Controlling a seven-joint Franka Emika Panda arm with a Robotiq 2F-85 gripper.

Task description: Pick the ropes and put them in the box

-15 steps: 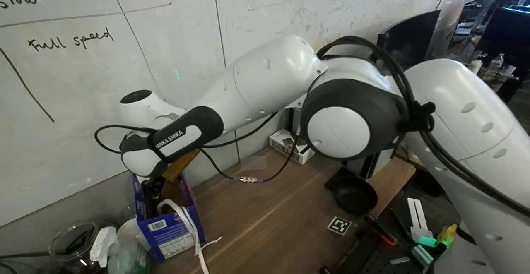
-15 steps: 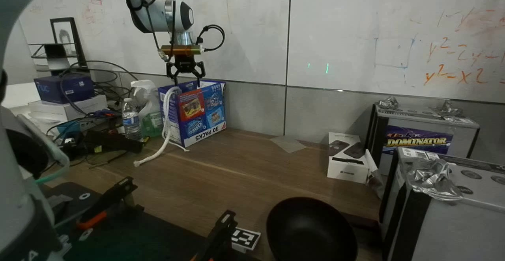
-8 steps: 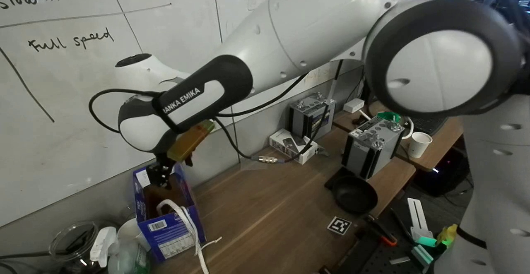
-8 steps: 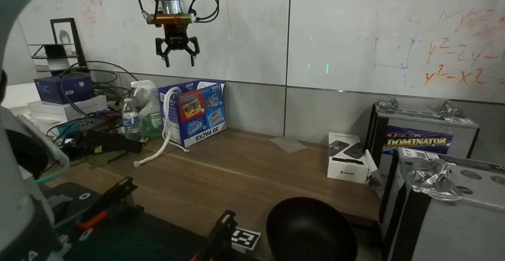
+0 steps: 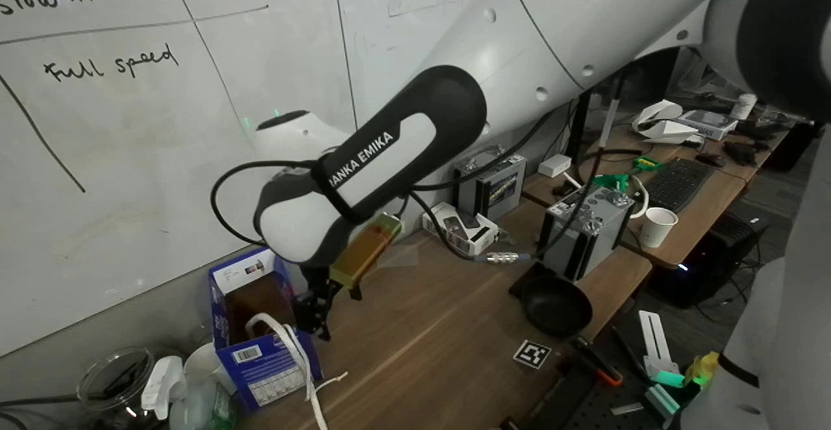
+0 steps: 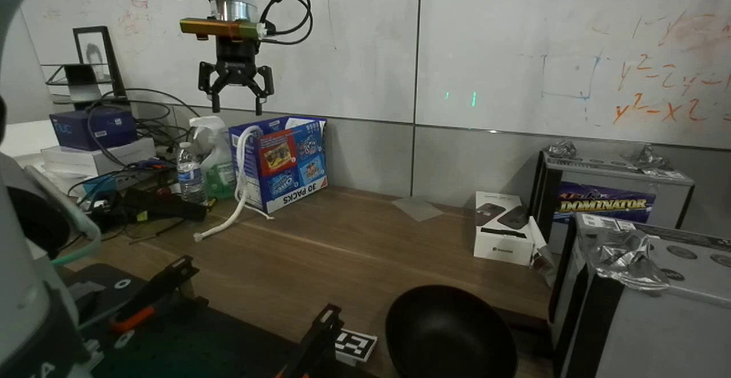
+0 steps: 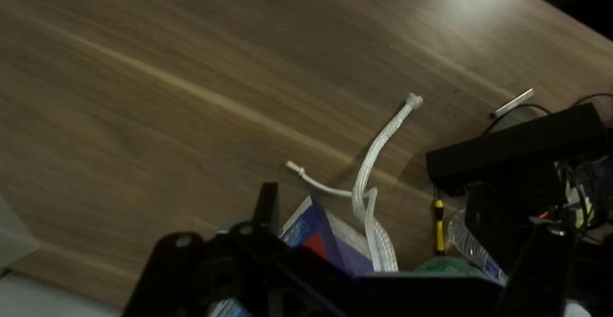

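Note:
The white ropes hang over the front wall of the blue box. One part dips inside the box; a thick end and a thin knotted end lie outside on the table. Both exterior views show this, with the ropes at the left side of the box in the second. In the wrist view the rope ends lie on the wood beyond the box corner. My gripper is open and empty, above and in front of the box. It also appears beside the box opening in an exterior view.
A spray bottle and a water bottle stand beside the box. A whiteboard wall rises behind it. A black pan, a white box and grey devices stand on the other side. Cables clutter the far end.
My gripper has risen higher above the box and then moved back from it, toward the robot's side. The ropes and the box have not moved.

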